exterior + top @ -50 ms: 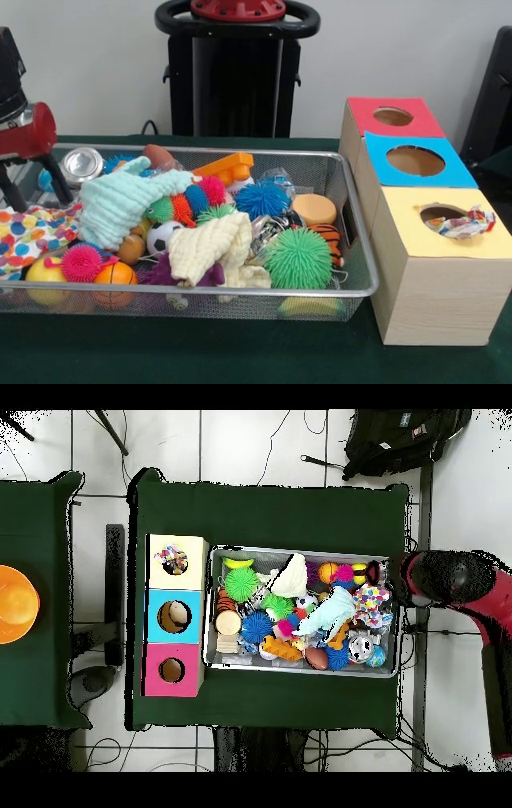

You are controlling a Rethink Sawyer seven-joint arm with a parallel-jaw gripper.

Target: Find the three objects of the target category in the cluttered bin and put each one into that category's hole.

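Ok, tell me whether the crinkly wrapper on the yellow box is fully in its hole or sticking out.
Sticking out. The crinkly wrapper lies across the edge of the hole in the yellow box, partly over the yellow top.

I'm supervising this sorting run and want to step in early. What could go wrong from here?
1. A crumpled shiny wrapper lies on the rim of the yellow-topped wooden box's hole; it may hang there rather than drop, or block the next item.
2. The pale green cloth and cream knitted cloth drape over toys in the wire mesh bin, so a grasp could drag neighbours out.
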